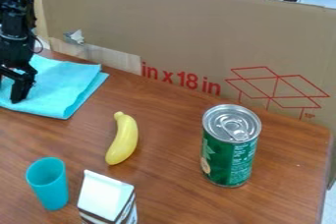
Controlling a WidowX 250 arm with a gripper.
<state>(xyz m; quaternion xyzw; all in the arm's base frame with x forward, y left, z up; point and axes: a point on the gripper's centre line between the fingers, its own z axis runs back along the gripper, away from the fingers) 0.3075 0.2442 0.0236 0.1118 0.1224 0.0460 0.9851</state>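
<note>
From where I'm standing, the black gripper (10, 89) hangs at the left edge of the frame, low over the turquoise cloth (62, 83), which lies folded on the wooden table (171, 139). It looks released, its fingers spread with cloth showing between them and nothing held, though I can't tell whether a tip is touching the fabric. I'd judge this the positioning step at the cloth, with no grip on it. Taking hold would call for setting both tips onto the fabric, pinching up a layer or a fold, then closing; a flat cloth could easily slip out. The banana (123, 138) sits just right of it, the cup (48, 183) and carton (106, 198) lower left, and the green can (230, 154) off to the right, all well clear.
</note>
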